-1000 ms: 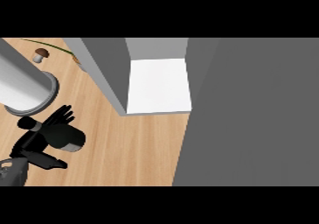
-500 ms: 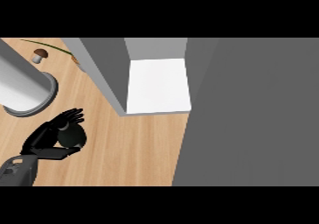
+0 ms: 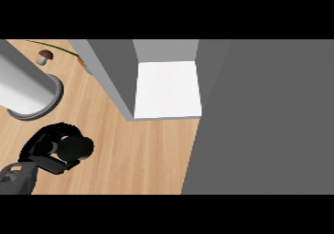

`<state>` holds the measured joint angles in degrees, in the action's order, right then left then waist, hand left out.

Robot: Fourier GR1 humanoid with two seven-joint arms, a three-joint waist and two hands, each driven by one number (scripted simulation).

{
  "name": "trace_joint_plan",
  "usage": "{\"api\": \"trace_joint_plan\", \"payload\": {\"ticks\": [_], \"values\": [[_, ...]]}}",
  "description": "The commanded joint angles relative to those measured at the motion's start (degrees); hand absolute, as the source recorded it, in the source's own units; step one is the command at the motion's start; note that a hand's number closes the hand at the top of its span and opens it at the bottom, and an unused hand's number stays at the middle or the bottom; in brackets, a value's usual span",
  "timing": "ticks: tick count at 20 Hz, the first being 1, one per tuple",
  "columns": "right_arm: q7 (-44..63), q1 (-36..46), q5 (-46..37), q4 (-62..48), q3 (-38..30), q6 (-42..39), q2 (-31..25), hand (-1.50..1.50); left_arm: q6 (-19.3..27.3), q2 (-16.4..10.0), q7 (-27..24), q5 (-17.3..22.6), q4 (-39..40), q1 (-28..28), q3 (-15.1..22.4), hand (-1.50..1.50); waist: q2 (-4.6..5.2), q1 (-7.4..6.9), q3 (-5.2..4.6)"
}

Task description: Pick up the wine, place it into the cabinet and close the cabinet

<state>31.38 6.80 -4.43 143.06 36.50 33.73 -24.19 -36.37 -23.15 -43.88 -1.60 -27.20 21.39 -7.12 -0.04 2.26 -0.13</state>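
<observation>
Moved: left hand [image 3: 42, 153], fingers now curled round wine [image 3: 76, 147], near left over counter [image 3: 142, 155]. Done: grasp. Outstanding, apparently: lift, placement in open cabinet [image 3: 112, 73] far centre, closing it.

The wine [image 3: 76, 147] is sitting in the left hand [image 3: 41, 148] over the table [image 3: 149, 160], near left; a cylinder [image 3: 20, 87] is standing behind it, a mushroom [image 3: 44, 56] farther back, the cabinet [image 3: 168, 89] rightward.
</observation>
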Motion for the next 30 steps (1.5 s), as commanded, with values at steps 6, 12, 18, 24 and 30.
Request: {"api": "trace_joint_plan", "payload": {"ticks": [6, 12, 18, 24, 30], "values": [[5.1, 0.0, -4.1, 8.2, 0.8, 1.2, -1.4, -1.50, 5.4, 6.2, -7.8, 1.4, -0.9, -1.3, -0.2, 1.50, -0.17, -1.06, -0.07], [2.9, -5.8, -0.9, 12.2, -2.2, 1.3, -5.2, -1.50, 14.9, 14.3, -3.7, 5.9, -10.7, -7.5, -1.4, 1.50, -0.50, -1.88, 0.20], [-2.2, -9.8, -5.0, 10.8, 3.2, 3.3, -5.4, -1.50, 14.6, 18.7, 2.3, 6.7, -23.7, -13.8, 3.2, 1.50, -0.61, -2.00, 0.20], [-1.0, -8.7, -3.6, 11.8, 1.3, 3.4, -5.9, -1.50, 15.7, 21.5, 11.4, 8.3, -39.3, -20.0, 7.3, 1.50, -0.60, -2.15, 0.18], [-2.9, -10.4, -2.9, 12.5, 2.2, 3.7, -6.8, -1.50, 21.3, 23.1, 18.1, 10.7, -48.4, -22.9, 14.1, 1.50, -0.37, -1.70, 0.16]]}}
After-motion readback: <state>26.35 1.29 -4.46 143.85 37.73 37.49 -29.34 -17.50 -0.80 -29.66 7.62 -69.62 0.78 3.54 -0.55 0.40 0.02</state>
